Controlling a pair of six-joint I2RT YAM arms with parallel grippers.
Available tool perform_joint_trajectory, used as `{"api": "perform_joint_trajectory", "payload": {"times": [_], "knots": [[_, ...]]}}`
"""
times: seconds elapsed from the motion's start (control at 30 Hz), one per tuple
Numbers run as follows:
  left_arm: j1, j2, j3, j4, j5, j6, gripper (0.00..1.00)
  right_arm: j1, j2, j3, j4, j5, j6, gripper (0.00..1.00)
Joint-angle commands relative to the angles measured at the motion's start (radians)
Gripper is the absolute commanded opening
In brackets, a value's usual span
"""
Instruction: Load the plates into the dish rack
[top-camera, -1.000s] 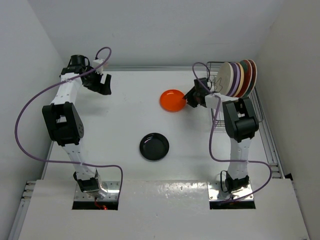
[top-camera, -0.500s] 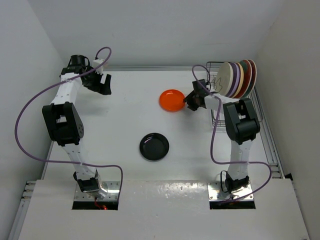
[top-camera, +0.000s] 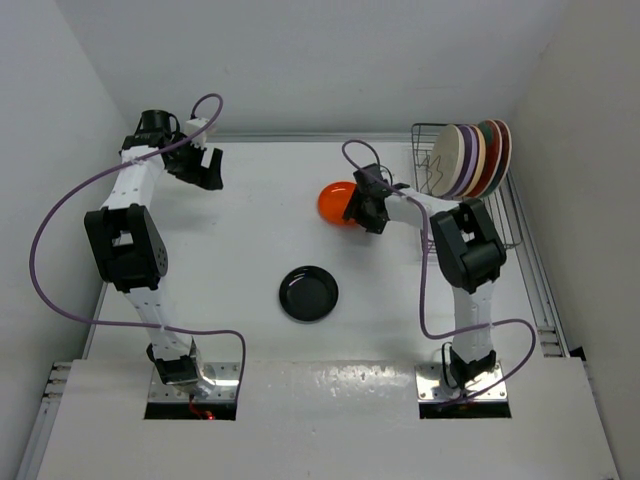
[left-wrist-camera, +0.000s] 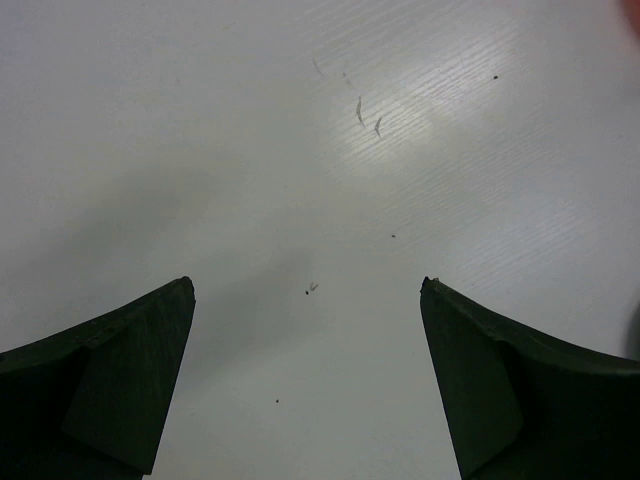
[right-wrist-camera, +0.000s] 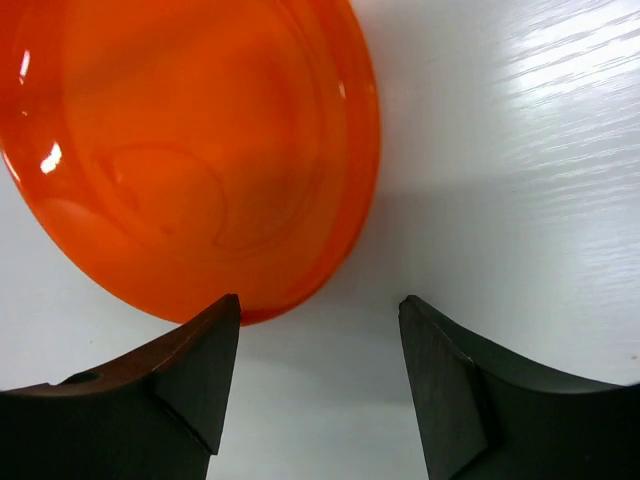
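Orange plate (top-camera: 333, 203) ahead of spread jaws, right arm (top-camera: 410, 203) outstretched.

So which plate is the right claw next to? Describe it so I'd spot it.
Find the wire dish rack at the table's far right corner, with plates standing in it. Just left of it one small plate lies flat, the open right claw at its rim. It is bright orange; the only other flat plate is black, nearer the middle.
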Motion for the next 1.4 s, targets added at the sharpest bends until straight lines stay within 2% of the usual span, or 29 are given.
{"api": "perform_joint_trajectory", "payload": {"times": [0.0, 0.27, 0.4, 0.47, 0.5, 0.6, 0.63, 0.8, 1.17, 1.37], "knots": [[0.006, -0.057, 0.017, -0.004, 0.024, 0.016, 1.00, -0.014, 0.069, 0.001, -0.116, -0.075, -0.030, 0.65], [0.006, -0.066, 0.008, -0.004, 0.015, 0.016, 1.00, -0.034, 0.180, 0.114, -0.183, -0.075, 0.058, 0.65], [0.006, -0.066, 0.008, -0.004, 0.005, 0.016, 1.00, -0.063, 0.200, 0.119, -0.180, -0.102, 0.093, 0.60], [0.006, -0.066, 0.008, -0.004, 0.005, 0.016, 1.00, -0.072, 0.209, 0.125, -0.180, -0.118, 0.093, 0.45], [0.006, -0.066, 0.008, -0.004, 0.005, 0.016, 1.00, -0.072, 0.212, 0.126, -0.183, -0.122, 0.093, 0.32], [0.006, -0.066, 0.008, -0.004, 0.005, 0.016, 1.00, -0.071, 0.215, 0.130, -0.192, -0.125, 0.088, 0.12], [0.006, -0.066, 0.008, -0.004, 0.005, 0.016, 1.00, -0.072, 0.215, 0.128, -0.194, -0.125, 0.084, 0.00], [0.006, -0.066, 0.008, -0.004, 0.005, 0.016, 1.00, -0.071, 0.189, 0.098, -0.173, -0.109, 0.043, 0.00], [0.006, -0.066, 0.008, -0.004, 0.005, 0.016, 1.00, -0.077, -0.102, -0.067, 0.100, -0.093, -0.201, 0.00], [0.006, -0.066, 0.008, -0.004, 0.005, 0.016, 1.00, -0.085, -0.177, -0.125, 0.157, -0.125, -0.221, 0.00]]}}
